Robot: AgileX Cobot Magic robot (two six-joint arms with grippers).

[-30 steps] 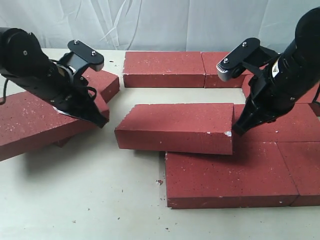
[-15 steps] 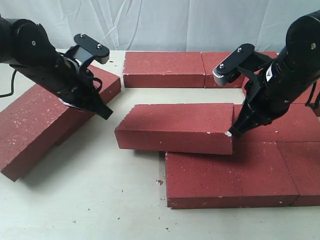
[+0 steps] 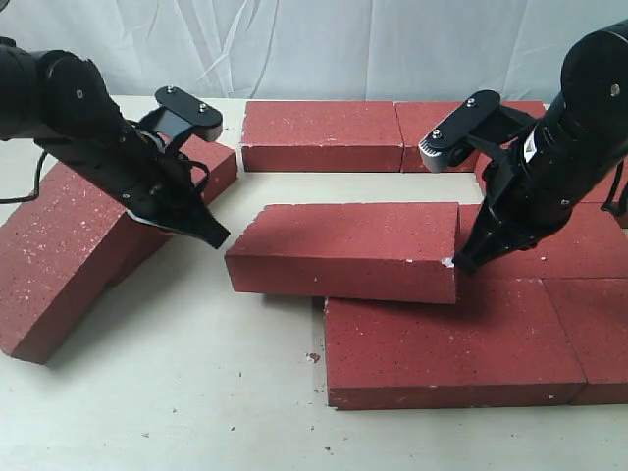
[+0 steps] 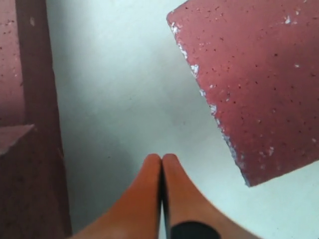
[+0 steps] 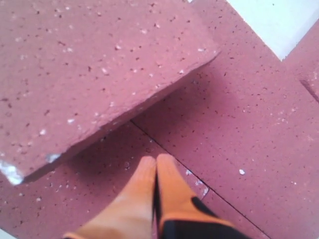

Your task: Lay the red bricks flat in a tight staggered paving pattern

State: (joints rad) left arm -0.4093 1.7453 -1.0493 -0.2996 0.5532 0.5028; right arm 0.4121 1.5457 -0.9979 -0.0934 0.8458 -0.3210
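- Left arm (image 3: 78,118): black, enters from the left edge and slopes down toward centre.
- Left gripper (image 3: 218,238): jaws pressed together with nothing between them. In the wrist view the orange fingers (image 4: 137,199) meet along one thin seam.
- Right arm (image 3: 589,108): black, comes in from the upper right, angled steeply down and inward.
- Right gripper (image 3: 461,263): closed too, and empty. The orange pads (image 5: 174,189) touch along their length, with a black band further back.

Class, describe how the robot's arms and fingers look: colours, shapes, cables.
The left arm and right arm are matte black with bulky rounded links. Each carries a flat black bracket with silver screws. The fingers are orange and tapered, black at the base. A thin black cable loops by the left arm.
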